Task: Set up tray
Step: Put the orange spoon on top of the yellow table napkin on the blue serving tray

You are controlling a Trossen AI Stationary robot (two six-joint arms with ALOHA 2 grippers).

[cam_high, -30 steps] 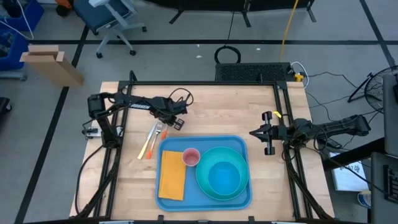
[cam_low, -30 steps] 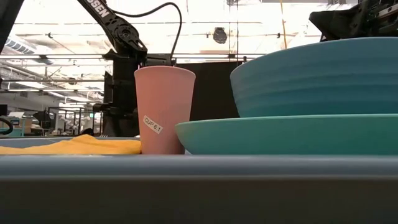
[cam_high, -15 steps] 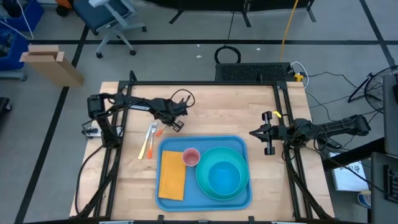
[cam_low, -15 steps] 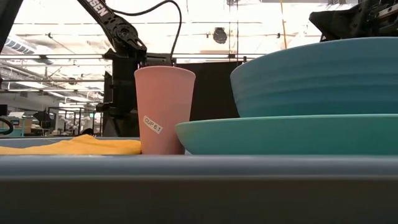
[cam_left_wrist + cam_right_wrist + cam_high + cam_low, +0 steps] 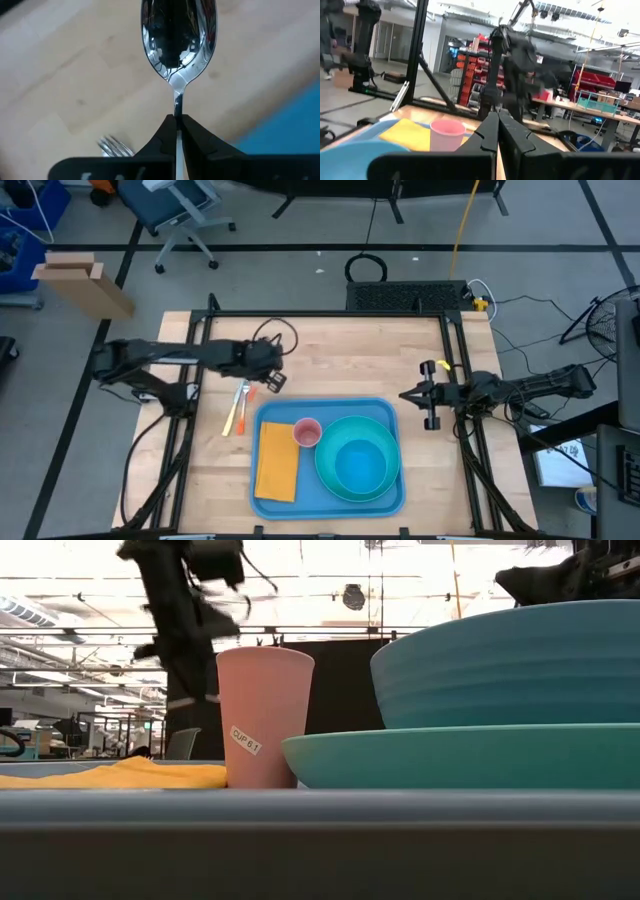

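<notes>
Tray (image 5: 325, 490) lies flat, long axis running between the arms' sides

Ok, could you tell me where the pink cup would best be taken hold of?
Probably by its upper wall, from straight above. The pink cup stands upright on the tray, with the turquoise plate close on one side and the yellow cloth on the other, so side approaches look crowded.

My tray (image 5: 384, 412) lies flat on the wooden table, near its front edge — a large blue plastic rectangle with rounded corners and a low raised rim. It sits square to the table, between my two arms. From table height its rim (image 5: 320, 805) crosses as a pale blue band.
</notes>
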